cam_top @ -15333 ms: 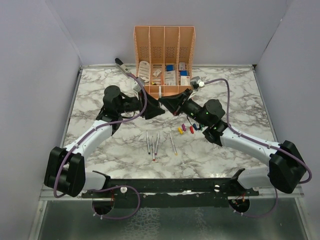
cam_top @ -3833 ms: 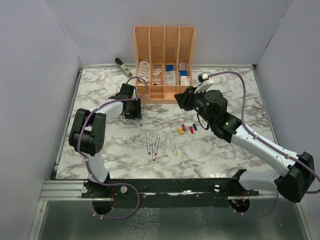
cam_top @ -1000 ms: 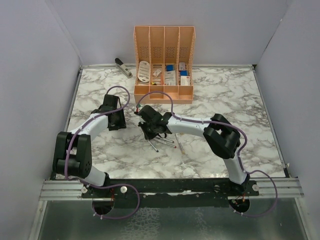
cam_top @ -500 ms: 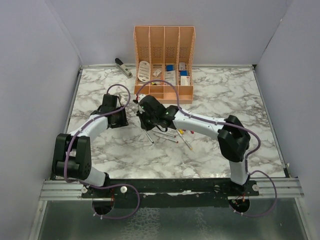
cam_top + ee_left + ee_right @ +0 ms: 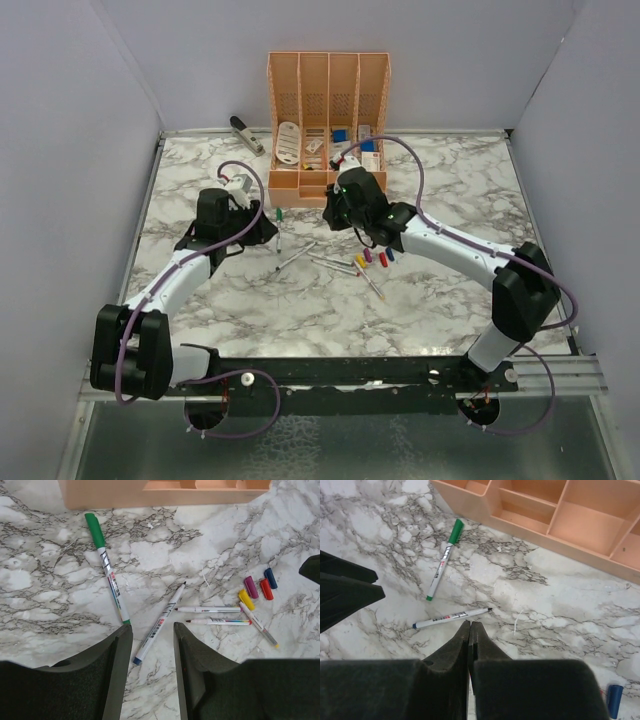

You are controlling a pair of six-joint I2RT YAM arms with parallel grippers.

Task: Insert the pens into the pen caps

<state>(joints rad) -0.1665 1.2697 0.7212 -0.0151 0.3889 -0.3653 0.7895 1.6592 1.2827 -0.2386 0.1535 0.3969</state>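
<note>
The marble table (image 5: pixel 450 290) bears pens (image 5: pixel 159 625), pen caps (image 5: pixel 250 586), a peach organizer (image 5: pixel 328 100) and a stapler (image 5: pixel 245 132).

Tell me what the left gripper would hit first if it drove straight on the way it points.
Most likely the blue-ended pen, whose near end lies between the left gripper's open jaws, though depth is unclear.

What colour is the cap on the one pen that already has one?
The cap is green, clearest in the left wrist view.

Peach organizer (image 5: pixel 300 183) just behind scattered pens (image 5: pixel 296 257)
</note>
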